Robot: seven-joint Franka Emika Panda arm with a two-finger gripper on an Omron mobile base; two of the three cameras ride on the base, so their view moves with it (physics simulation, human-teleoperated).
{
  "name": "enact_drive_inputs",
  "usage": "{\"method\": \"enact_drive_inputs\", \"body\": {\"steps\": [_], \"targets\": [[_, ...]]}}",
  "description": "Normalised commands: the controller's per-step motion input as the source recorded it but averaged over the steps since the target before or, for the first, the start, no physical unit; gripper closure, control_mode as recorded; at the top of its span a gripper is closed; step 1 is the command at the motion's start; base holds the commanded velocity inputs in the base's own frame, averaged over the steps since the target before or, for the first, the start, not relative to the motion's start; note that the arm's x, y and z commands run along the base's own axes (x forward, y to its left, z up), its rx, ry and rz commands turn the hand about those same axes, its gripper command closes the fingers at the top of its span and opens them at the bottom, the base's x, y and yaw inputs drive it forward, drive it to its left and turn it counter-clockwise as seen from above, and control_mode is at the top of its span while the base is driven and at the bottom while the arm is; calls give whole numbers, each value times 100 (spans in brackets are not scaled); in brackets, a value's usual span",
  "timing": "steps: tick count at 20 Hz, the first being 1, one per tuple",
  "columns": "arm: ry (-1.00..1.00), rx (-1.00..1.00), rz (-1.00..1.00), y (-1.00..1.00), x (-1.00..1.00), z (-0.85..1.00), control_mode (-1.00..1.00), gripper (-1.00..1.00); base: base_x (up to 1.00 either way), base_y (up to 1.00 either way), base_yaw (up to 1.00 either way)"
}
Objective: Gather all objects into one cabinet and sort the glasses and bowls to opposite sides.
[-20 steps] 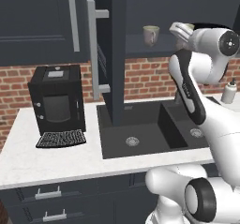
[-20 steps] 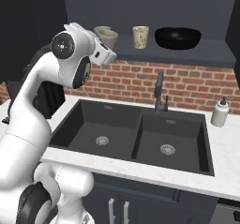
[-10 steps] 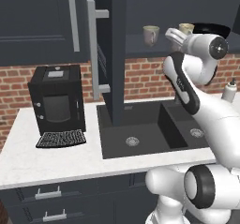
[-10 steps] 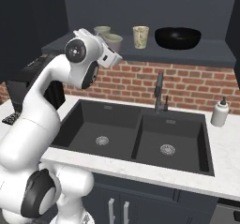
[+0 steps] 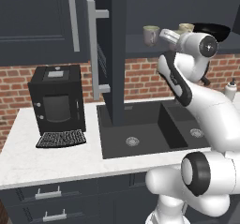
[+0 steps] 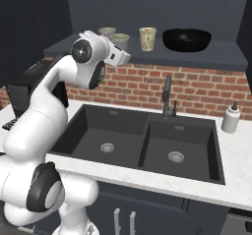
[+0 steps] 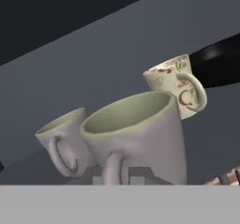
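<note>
The gripper (image 7: 120,174) is raised to the cabinet shelf (image 6: 224,54), its jaws nearing the handle of the nearest grey mug (image 7: 140,136). Three mugs are counted on that shelf: the nearest grey one, a second grey mug (image 7: 63,136) just beside it, and a cream patterned mug (image 7: 173,85) further along. One glossy black bowl (image 6: 187,39) is seen beyond the patterned mug, apart from it. The cabinet door (image 5: 115,54) is swung open over a double sink (image 6: 142,143).
</note>
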Motion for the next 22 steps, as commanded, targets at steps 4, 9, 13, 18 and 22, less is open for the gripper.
{"method": "enact_drive_inputs", "body": {"steps": [4, 9, 13, 18, 22], "targets": [[0, -10, 0, -1, 29, -20, -100, 100, 0, 0, 0], [0, -8, 0, -14, 20, -31, -100, 100, 0, 0, 0], [0, 0, 0, -25, 29, -10, -100, 100, 0, 0, 0], [0, 0, 0, -8, 17, -2, -100, 100, 0, 0, 0], [0, 2, 0, 0, 1, 0, -100, 100, 0, 0, 0]]}}
